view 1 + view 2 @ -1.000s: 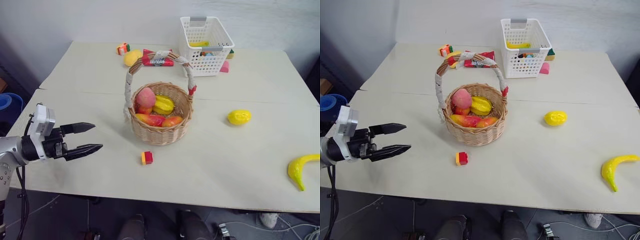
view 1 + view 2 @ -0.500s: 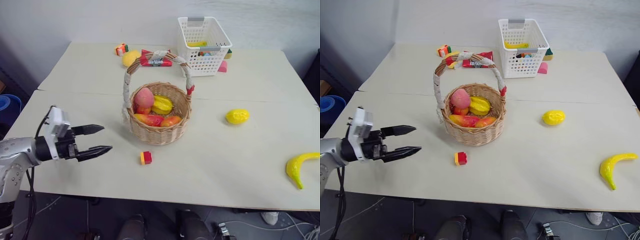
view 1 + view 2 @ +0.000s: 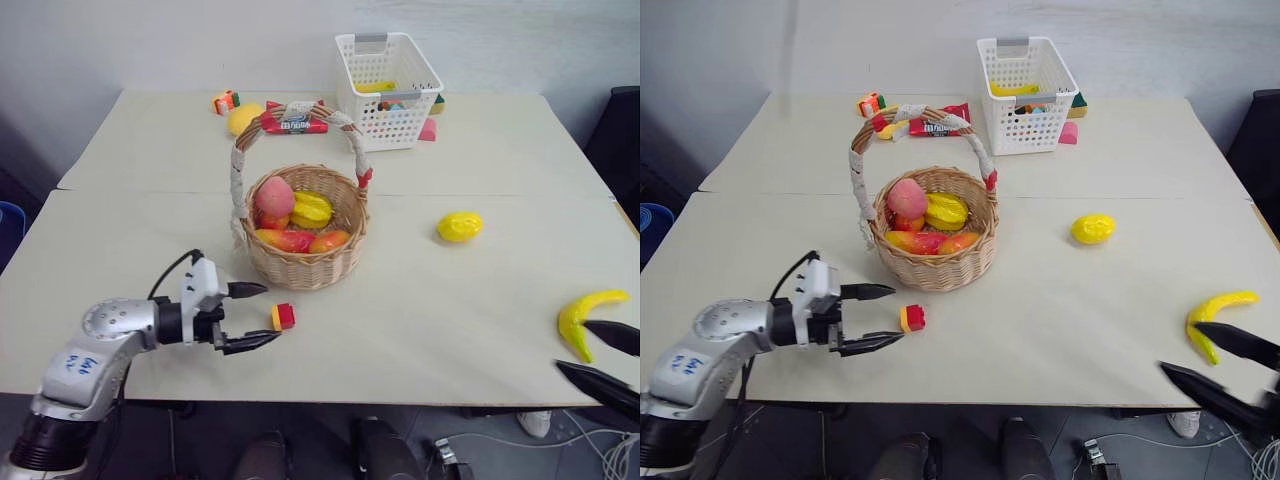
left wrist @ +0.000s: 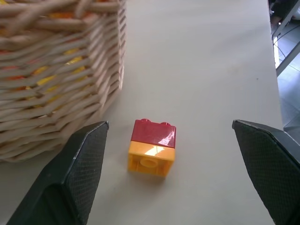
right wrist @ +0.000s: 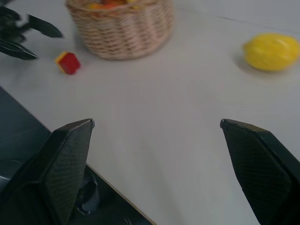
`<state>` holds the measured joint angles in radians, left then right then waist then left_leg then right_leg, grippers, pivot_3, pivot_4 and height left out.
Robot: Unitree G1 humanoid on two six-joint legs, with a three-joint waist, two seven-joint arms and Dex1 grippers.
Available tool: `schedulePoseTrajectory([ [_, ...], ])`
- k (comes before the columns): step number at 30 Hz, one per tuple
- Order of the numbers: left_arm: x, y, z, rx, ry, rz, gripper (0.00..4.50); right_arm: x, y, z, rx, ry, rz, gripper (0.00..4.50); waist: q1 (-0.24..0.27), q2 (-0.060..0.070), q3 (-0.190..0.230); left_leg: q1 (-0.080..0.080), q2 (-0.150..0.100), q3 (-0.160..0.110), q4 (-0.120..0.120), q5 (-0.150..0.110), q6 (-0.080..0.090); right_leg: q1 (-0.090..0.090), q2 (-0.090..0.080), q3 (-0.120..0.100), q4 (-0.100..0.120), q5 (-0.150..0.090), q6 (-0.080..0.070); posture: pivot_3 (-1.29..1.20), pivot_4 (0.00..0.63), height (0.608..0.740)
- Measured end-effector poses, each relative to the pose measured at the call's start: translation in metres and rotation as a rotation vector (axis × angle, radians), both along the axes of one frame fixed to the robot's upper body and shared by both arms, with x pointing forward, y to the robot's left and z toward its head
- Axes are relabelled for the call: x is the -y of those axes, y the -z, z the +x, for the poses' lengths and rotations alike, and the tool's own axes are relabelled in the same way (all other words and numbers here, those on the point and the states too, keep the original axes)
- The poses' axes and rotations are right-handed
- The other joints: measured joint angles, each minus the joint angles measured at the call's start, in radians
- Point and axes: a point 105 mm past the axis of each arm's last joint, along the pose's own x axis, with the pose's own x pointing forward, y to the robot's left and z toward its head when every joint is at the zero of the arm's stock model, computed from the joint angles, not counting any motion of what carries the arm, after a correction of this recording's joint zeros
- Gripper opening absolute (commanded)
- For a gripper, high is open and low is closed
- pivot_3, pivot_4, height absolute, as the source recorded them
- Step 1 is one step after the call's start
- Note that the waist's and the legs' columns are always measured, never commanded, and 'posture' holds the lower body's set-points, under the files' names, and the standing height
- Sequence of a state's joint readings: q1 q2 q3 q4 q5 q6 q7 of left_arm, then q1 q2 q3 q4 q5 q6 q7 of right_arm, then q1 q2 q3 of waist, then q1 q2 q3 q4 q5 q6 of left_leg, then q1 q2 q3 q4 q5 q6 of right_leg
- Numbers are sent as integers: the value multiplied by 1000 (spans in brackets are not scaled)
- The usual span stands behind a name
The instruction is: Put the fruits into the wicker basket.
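1. Here's the banana (image 3: 588, 318), lying flat near the table's (image 3: 460, 320) front right corner; its long axis runs from the near stem end up and to the right, curve bulging left.
2. The lemon (image 3: 459, 226) sits right of the wicker basket (image 3: 300, 262), well apart from it, long axis roughly left to right.
3. The wicker basket stands upright mid-table, handle arching left to right, already loaded: a pink peach-like fruit (image 3: 274, 196), a ridged yellow fruit (image 3: 311, 209) and orange-red ones below.
4. Count outside the basket: one lemon, one banana, plus one yellow fruit (image 3: 240, 120) at the far side beside the red snack packet (image 3: 290, 122).
5. Left gripper (image 3: 258, 315) hovers low over the table, jaws spread wide and empty, pointing at a single red-and-yellow toy block (image 4: 152, 147) just in front of the basket wall.
6. Right gripper (image 3: 610, 358) hangs at the front right edge, jaws wide apart, nothing in them, just beside the banana.
7. One white lattice basket (image 3: 385, 75) stands at the back, with small toys around it.
8. Bare tabletop lies between banana, lemon and wicker basket.
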<state>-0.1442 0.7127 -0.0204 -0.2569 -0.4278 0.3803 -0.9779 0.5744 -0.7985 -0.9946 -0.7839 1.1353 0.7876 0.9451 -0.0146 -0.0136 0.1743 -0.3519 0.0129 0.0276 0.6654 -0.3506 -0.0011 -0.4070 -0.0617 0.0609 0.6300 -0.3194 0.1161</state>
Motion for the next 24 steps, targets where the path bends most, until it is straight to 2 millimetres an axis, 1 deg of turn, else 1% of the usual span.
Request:
schedulePoseTrajectory([
  [3,4,9,6,26,25,46,4418,-33,1,2,26,-119,-35,4500,5,-1,0,-2,0,-2,1,0,0,0,0,-1,-1,0,0,0,150,740],
  [6,11,13,15,53,49,63,4418,-59,-5,0,62,-249,-60,4500,15,-1,0,-3,-1,-3,2,0,1,-1,-1,-2,-1,0,0,0,150,740],
  [9,19,19,20,59,83,70,4418,-76,-9,-4,64,-353,-58,4500,15,-2,0,-4,-1,-4,3,0,1,-1,-1,-3,-2,0,0,0,150,740],
  [11,24,24,22,52,106,74,4418,-81,-13,-5,78,-392,-57,4500,14,-2,0,-4,-1,-4,3,-1,2,-1,-1,-3,-1,0,0,0,150,740],
  [13,29,28,23,46,124,65,4062,-85,-16,-4,87,-412,-57,4500,14,-2,0,-4,-1,-4,4,-1,2,-1,-1,-4,-1,0,0,0,150,740],
  [15,30,32,24,44,139,67,3612,-86,-17,-1,90,-419,-56,4500,12,-2,0,-4,0,-4,4,-1,2,-1,-1,-4,-1,0,0,0,150,740],
  [19,28,31,31,61,127,75,2351,-90,-19,5,98,-434,-40,4500,13,-2,-1,-4,0,-4,5,-1,2,-1,-1,-4,0,0,0,0,150,740],
  [21,26,31,32,60,118,74,1841,-94,-20,6,104,-450,-32,4500,12,-2,-1,-5,0,-4,6,-1,2,-1,-1,-3,0,0,0,0,150,740],
  [22,23,30,32,60,108,74,1516,-96,-21,8,108,-463,-25,4500,11,-3,-1,-4,0,-4,6,-1,2,-1,-1,-3,0,0,0,0,150,740],
  [24,15,30,30,62,78,87,1525,-98,-22,13,114,-475,-20,4500,7,-2,-1,-5,1,-5,6,-1,2,-1,-1,-3,0,0,0,0,150,740],
])
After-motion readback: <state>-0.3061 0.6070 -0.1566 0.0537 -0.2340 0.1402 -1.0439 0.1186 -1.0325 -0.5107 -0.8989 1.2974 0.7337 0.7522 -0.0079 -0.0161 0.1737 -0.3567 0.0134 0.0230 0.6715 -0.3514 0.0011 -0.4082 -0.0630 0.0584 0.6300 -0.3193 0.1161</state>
